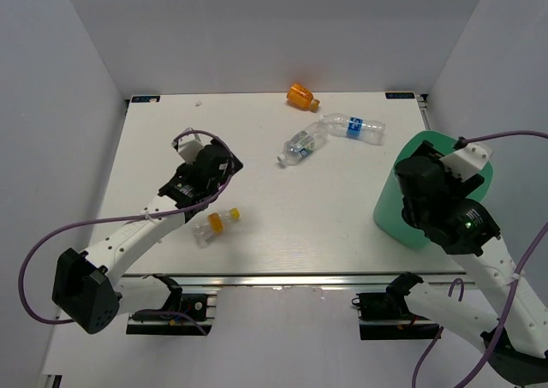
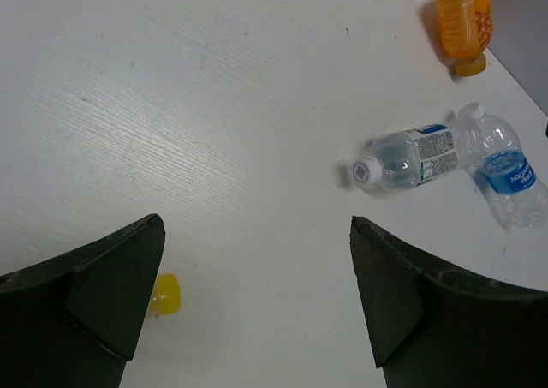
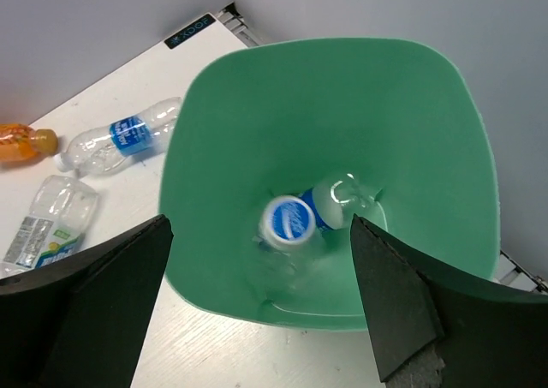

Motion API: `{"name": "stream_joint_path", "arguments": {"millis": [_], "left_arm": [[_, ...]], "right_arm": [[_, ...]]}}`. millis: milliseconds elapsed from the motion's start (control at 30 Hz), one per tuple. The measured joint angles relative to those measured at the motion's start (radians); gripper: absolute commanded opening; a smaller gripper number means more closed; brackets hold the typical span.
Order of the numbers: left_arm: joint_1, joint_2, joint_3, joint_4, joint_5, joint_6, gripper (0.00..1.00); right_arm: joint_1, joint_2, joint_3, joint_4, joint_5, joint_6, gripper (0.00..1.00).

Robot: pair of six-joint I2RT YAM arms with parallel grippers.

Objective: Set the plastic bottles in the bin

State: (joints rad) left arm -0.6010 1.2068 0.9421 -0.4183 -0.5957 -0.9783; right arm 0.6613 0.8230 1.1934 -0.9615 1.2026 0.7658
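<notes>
Not much to read here tbh. The blue-labelled bottle [image 2: 507, 172] at the right edge of the left wrist view has white letters starting "AQUA", and the rest is too small. The clear bottle [image 2: 411, 157] touching it has only unreadable fine print. In the upper left of the right wrist view, the black tag [image 3: 188, 30] on the worktop [image 3: 120, 84] edge has white lettering I can't make out.

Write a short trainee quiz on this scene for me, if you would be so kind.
1. How many bottles lie on the table, outside the bin?
2. True or false: the bin is empty.
3. Which bottle lies nearest the left gripper? A) stubby orange bottle B) orange-capped bottle C) blue-labelled bottle

Key: 1) four. 2) False: two bottles lie inside. 3) B.
</notes>
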Motion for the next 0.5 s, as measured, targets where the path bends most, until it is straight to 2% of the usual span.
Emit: {"name": "stream_joint_path", "arguments": {"millis": [167, 333, 500], "left_arm": [[0.003, 0.003, 0.001, -0.046, -0.008, -0.012, 0.98], [0.003, 0.003, 0.001, -0.147, 0.002, -0.101, 0.98], [0.003, 0.000, -0.039, -0.229, 0.092, -0.227, 0.98]], "right_arm": [[-0.001, 0.015, 0.003, 0.149, -0.065, -0.175, 0.89], [-0.003, 0.071, 0.003, 0.397, -0.331, -0.440, 0.89], [-0.005, 0.280, 0.060, 0.544, -0.570, -0.582, 0.89]]}}
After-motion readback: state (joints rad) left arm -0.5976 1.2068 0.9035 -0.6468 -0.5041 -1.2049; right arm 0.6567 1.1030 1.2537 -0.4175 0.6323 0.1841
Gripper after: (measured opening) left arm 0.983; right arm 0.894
